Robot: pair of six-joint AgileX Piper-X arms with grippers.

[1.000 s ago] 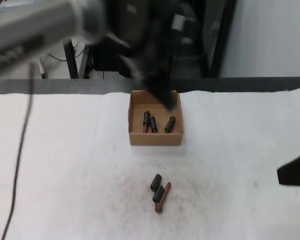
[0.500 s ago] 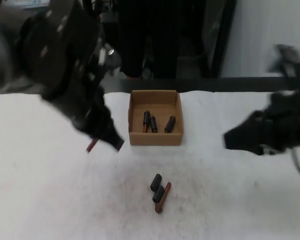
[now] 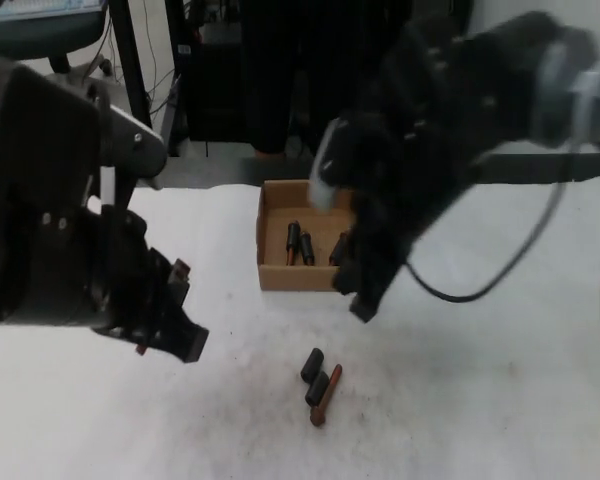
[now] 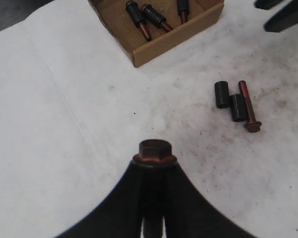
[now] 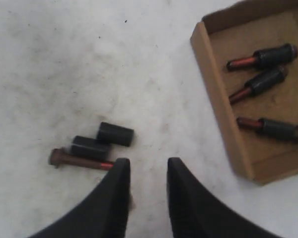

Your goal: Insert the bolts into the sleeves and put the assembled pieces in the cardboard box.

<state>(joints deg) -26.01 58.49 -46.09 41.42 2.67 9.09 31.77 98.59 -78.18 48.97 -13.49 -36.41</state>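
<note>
Left gripper (image 4: 154,162) clamps a bolt (image 4: 154,149) below its head; right gripper (image 5: 148,171) gapes empty near two loose sleeves (image 5: 115,134) on the counter (image 5: 64,59); risk: a tilted bolt may jam at the sleeve mouth.

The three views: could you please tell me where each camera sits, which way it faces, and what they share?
High view: behind the arms, facing forward and down over the bench; left arm and right arm show.
Left wrist view: on the left arm, looking past its jaws, shut on a bolt, toward the cardboard box.
Right wrist view: on the right arm, looking down past its open jaws at the loose bolt and two sleeves.
Shared: all three show the box, its three assembled pieces and the loose parts.
</note>
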